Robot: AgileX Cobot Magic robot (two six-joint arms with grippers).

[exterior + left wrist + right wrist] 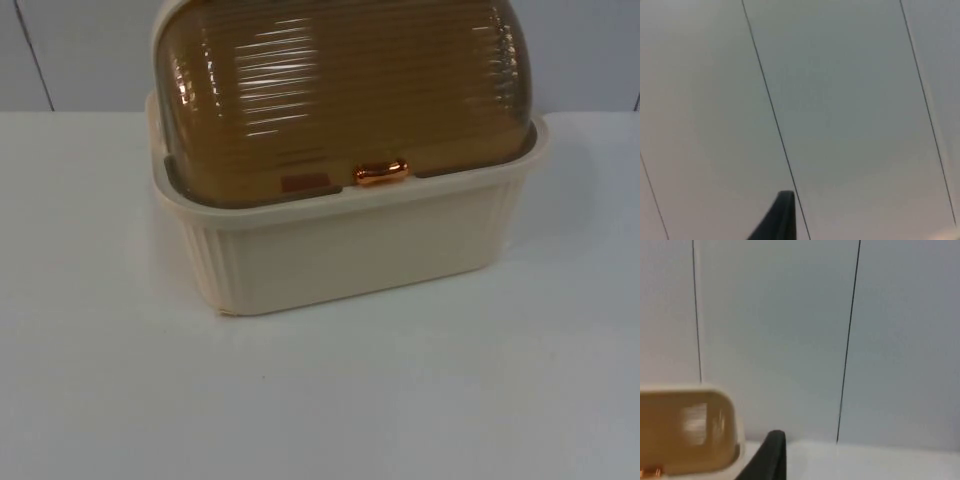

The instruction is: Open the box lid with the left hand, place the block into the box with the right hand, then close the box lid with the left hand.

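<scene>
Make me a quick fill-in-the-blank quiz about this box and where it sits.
1. The box has its brown lid ____.
2. The box stands on a ____ table.
3. The lid's small handle is ____ coloured.
4. Behind the table stands a grey ____.

Missing words: closed; white; copper; wall

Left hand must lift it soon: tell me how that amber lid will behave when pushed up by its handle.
The lid looks like thin ribbed plastic, so probably light and slightly flexible. Its glossy copper handle is small and rounded, so fingers may slip. The cream box might shift.
</scene>
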